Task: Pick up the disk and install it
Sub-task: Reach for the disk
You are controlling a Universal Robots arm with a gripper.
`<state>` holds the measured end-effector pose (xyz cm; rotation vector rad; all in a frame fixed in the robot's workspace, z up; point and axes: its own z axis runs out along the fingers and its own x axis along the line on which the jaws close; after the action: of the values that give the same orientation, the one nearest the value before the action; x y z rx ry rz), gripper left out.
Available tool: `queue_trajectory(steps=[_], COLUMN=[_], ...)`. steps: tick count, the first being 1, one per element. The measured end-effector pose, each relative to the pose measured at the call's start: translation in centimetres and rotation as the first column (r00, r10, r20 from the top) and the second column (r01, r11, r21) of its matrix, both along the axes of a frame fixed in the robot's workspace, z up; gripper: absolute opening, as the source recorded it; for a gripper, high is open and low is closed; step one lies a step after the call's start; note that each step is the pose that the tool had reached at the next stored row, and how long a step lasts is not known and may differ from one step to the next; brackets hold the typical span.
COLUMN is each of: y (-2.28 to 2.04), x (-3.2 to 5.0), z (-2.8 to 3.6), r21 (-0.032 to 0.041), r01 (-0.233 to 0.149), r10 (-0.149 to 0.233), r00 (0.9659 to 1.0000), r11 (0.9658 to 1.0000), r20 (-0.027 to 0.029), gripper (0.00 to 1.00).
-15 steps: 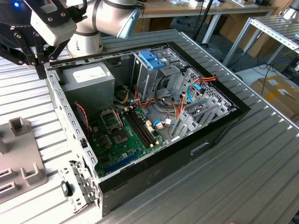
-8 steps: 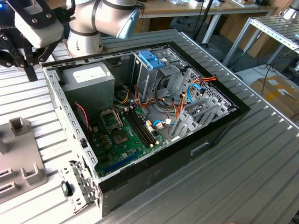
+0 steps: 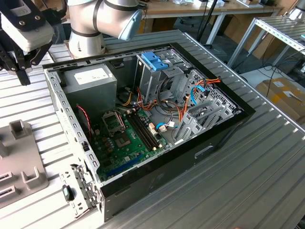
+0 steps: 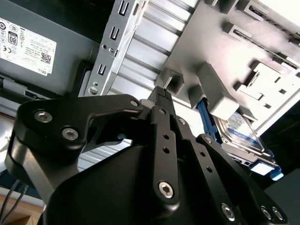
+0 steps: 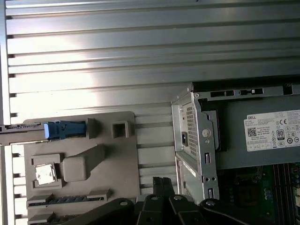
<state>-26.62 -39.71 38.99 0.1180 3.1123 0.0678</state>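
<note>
I see the disk (image 4: 241,130): grey, blue-white label, blue carrier, slotted in grey holder (image 5: 117,168); pincer (image 3: 19,67) exterior view's upper left, closed, empty

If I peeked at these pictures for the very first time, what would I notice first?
The big open black computer case sits in the middle of the ribbed metal table, its green circuit board showing. At the exterior view's upper left hangs the black gripper, and in the second wrist view the grey metal disk in its bright blue carrier sits in a grey plastic tray.
</note>
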Motion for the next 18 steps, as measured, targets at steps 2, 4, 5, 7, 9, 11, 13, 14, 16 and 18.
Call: queue_trajectory(steps=[2,4,5,7,9,11,13,14,16,18], y=[0.22,0.29,0.29,0.29,0.29,0.29,0.29,0.29,0.29,0.29], x=[-0.55,-0.76,-0.78,-0.8,-0.84,-0.87,-0.91,-0.92,-0.92,-0.92], z=[-0.06,-0.09,-0.09,-0.09,-0.09,-0.09,-0.09,-0.09,-0.09,-0.09], r21=[-0.0002,-0.0001,-0.0002,-0.0001,-0.0002,-0.0001,-0.0002,-0.0002,-0.0002,-0.0002], r01=[0.0,0.0,0.0,0.0,0.0,0.0,0.0,0.0,0.0,0.0], r10=[0.0,0.0,0.0,0.0,0.0,0.0,0.0,0.0,0.0,0.0], r00=[1.0,1.0,1.0,1.0,1.0,1.0,1.0,1.0,1.0,1.0], r11=[1.0,1.0,1.0,1.0,1.0,1.0,1.0,1.0,1.0,1.0], r20=[-0.0001,-0.0001,-0.0002,-0.0002,-0.0001,-0.0001,-0.0001,-0.0002,-0.0002,-0.0002], gripper=[0.11,0.11,0.11,0.11,0.11,0.11,0.11,0.11,0.11,0.11])
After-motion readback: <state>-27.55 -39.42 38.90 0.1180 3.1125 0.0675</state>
